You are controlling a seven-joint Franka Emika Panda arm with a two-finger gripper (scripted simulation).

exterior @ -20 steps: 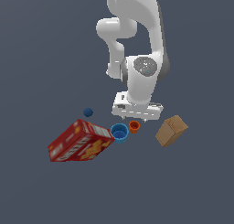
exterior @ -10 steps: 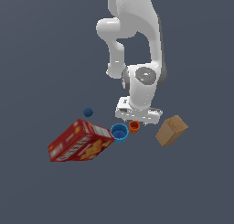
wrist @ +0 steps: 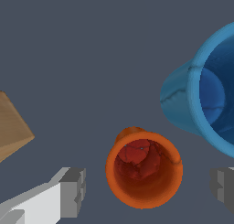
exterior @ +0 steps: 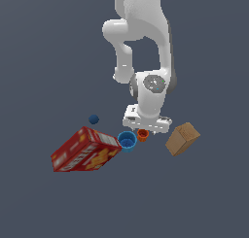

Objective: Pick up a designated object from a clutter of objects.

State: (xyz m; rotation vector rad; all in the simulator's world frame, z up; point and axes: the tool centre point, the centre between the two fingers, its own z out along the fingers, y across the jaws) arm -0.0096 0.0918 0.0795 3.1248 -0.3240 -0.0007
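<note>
Hand [wrist: 146, 189] open, lower than a second ago, fingers now straddling the small orange cup [wrist: 144, 172], untouched. Cup stands upright just beside the light-blue cup [wrist: 208, 97], brown box [exterior: 182, 138] apart. Probably ready to close.

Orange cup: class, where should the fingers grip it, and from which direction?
Grip the orange cup across its round rim, coming from above. Its mouth faces the wrist camera and the open gripper already straddles it; the blue cup beside it probably leaves little room.
</note>
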